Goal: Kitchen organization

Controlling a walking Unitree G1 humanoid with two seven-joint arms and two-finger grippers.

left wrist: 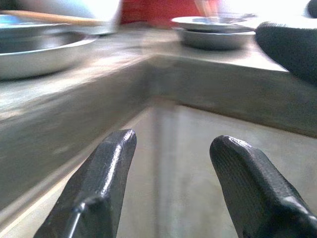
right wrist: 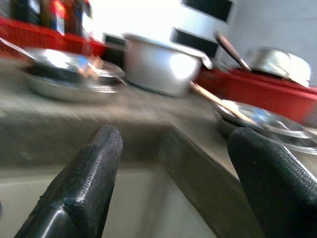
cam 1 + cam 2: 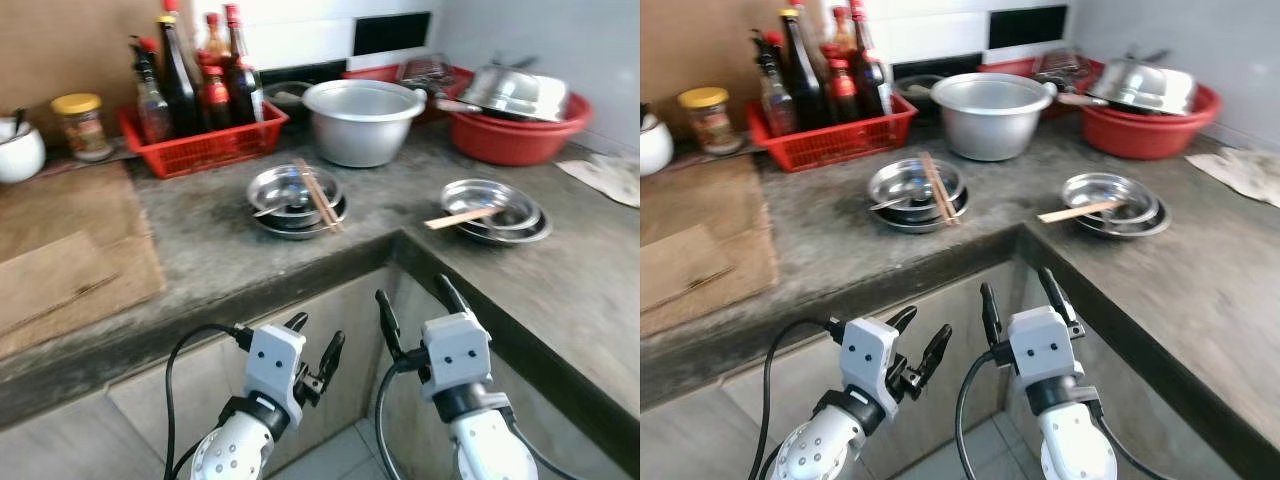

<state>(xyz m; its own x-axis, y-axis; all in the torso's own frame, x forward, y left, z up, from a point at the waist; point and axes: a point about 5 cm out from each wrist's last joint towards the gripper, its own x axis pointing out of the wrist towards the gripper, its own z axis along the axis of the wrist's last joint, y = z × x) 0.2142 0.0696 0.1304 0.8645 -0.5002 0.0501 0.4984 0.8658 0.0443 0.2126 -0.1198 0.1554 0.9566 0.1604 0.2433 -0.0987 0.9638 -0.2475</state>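
Grey L-shaped desk point(image 3: 210, 250), kitchen corner. Two steel bowl stacks: left stack point(image 3: 296, 200) carries chopsticks point(image 3: 318, 194), right stack point(image 3: 495, 211) carries chopsticks too. One pot point(image 3: 363, 120) behind. Red basket point(image 3: 204, 140) holds about six bottles point(image 3: 183, 80), tops cut off. Red basin point(image 3: 515, 125) contents hard to make out. Left pincer point(image 3: 315, 350) and right pincer point(image 3: 415, 310) both spread, empty, below desk edge. Wrist views blurred.
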